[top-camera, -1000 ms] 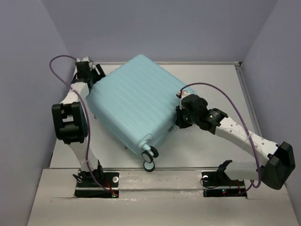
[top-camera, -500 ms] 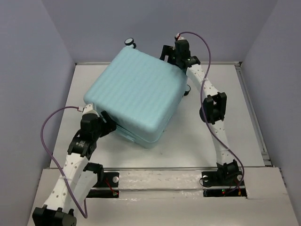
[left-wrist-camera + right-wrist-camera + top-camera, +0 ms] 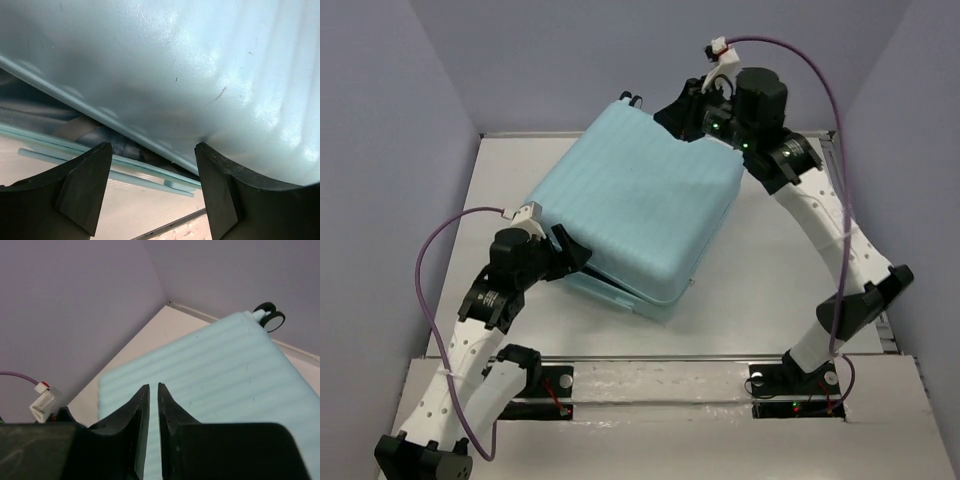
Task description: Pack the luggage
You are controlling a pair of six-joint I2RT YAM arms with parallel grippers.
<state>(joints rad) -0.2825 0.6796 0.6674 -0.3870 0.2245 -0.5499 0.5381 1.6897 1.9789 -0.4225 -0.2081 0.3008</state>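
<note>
When read near to far, find left gripper (image 3: 572, 256) at near-left edge of luggage (image 3: 640, 195), fingers (image 3: 85, 175) wide apart, clamping nothing, facing the slightly parted seam (image 3: 150, 162). Note luggage lying ribbed shell up, skewed, mid-table (image 3: 760, 290). Find right gripper (image 3: 153, 387) hovering above far-right edge, fingers nearly together with a thin slit, holding nothing. See wheels (image 3: 270, 316) at far edge.

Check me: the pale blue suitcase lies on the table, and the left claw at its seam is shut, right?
Not shut: the left gripper at the luggage seam stands wide open, as the left wrist view shows.
</note>
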